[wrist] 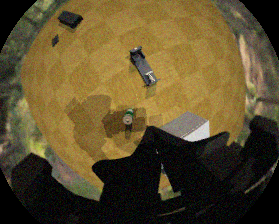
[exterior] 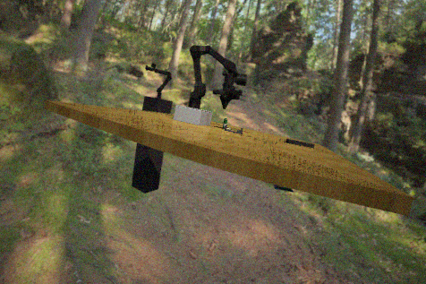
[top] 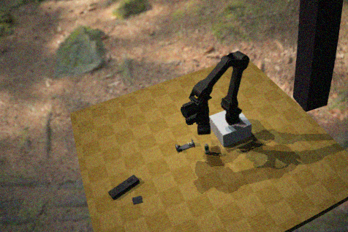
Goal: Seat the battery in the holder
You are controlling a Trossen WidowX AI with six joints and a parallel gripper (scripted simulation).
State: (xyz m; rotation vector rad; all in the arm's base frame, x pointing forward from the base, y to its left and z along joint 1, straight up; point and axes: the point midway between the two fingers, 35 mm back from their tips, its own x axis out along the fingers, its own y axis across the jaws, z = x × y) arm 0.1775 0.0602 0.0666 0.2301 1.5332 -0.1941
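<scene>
The battery (top: 207, 148) (exterior: 225, 123) (wrist: 128, 119) stands upright on the table, small, with green on its side and a pale round upper end. The holder (top: 186, 147) (exterior: 234, 131) (wrist: 143, 67) is a narrow dark-grey cradle with raised ends, lying apart from the battery; a pale metallic part shows at its end nearer the robot base. No battery is in it. My gripper (top: 204, 132) (exterior: 225, 107) (wrist: 150, 128) is shut and empty, pointing down above the table near the battery and touching neither thing. Which battery end is up is too small to tell.
The white base block (top: 223, 136) (exterior: 192, 116) (wrist: 197, 130) stands beside the battery. A long black block (top: 124, 187) (exterior: 300, 143) (wrist: 70, 19) and a small dark square (top: 137, 200) (wrist: 55, 40) lie farther away. A black pillar (top: 318, 43) (exterior: 148, 169) stands beyond the table edge.
</scene>
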